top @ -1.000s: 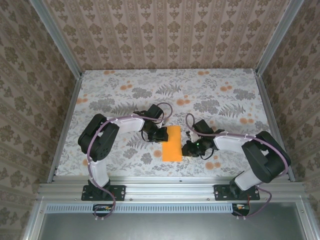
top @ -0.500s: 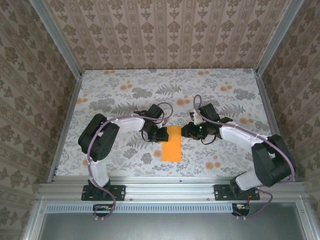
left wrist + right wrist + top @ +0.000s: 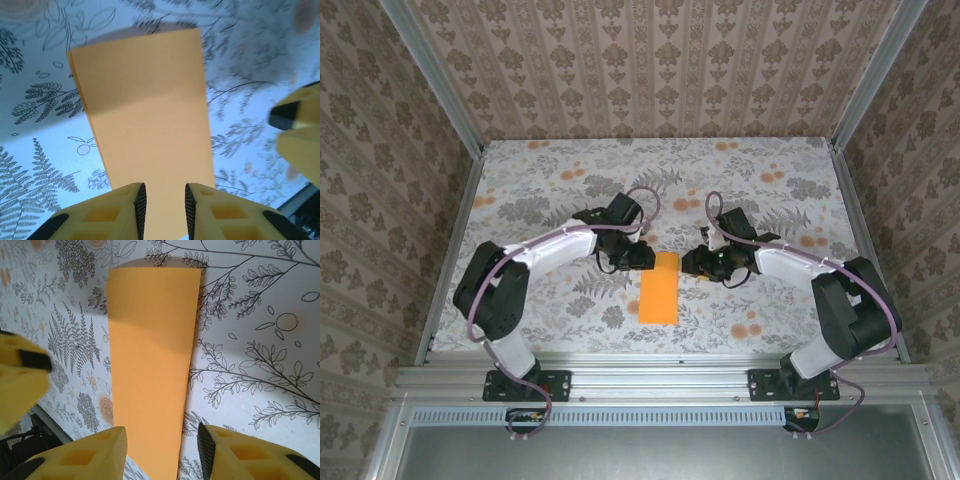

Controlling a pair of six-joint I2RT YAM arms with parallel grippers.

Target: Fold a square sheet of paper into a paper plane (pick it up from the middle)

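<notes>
The square sheet of paper [image 3: 659,287] lies flat on the flowered tabletop, folded into a long, narrow, bright orange rectangle. My left gripper [image 3: 645,258] sits at its far left corner and my right gripper [image 3: 692,265] at its far right corner. In the left wrist view the left gripper [image 3: 165,207] is open by a narrow gap, low over the sheet [image 3: 150,110]. Seen from the right wrist, the right gripper [image 3: 162,450] stands open wider, straddling the near end of the sheet [image 3: 150,355]. Neither holds anything. A paper plane is out of view.
The table [image 3: 770,170] has a grey leaf print with small orange flowers. Patterned walls and metal rails [image 3: 450,250] close it in on three sides. A yellow finger of the other gripper shows at each wrist view's edge [image 3: 300,135] [image 3: 20,375].
Both grippers have opened. The right gripper swung from the sheet's near right side to its far right corner. The left gripper drew back slightly, and the sheet lies much as before.
</notes>
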